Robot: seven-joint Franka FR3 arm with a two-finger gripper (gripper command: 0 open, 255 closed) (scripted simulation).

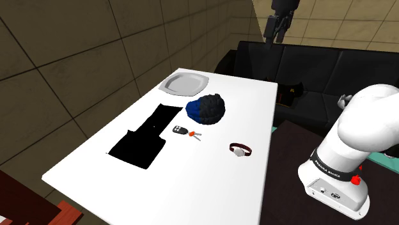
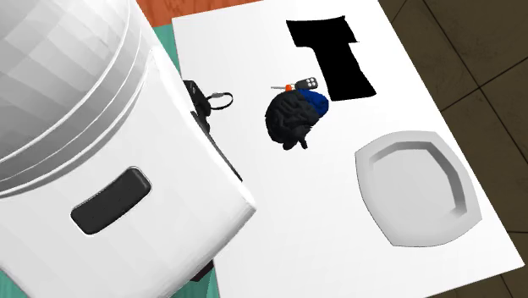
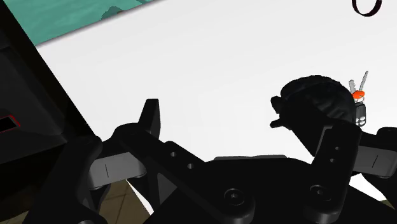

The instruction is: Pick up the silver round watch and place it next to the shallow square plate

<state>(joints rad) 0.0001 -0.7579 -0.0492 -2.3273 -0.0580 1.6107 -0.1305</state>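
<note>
The fingers stand apart and empty, and the gripper hangs high above the far edge of the table, so no grasp has begun. The red-banded watch lies flat at the near right, well apart from the far plate, with a dark hat between them to be skirted.

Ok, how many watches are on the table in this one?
1. The watch lies on the white table near the edge by the stand, at the shoulder view's right of the key fob, apart from it. Another could lie hidden under the black and blue cap.
</note>
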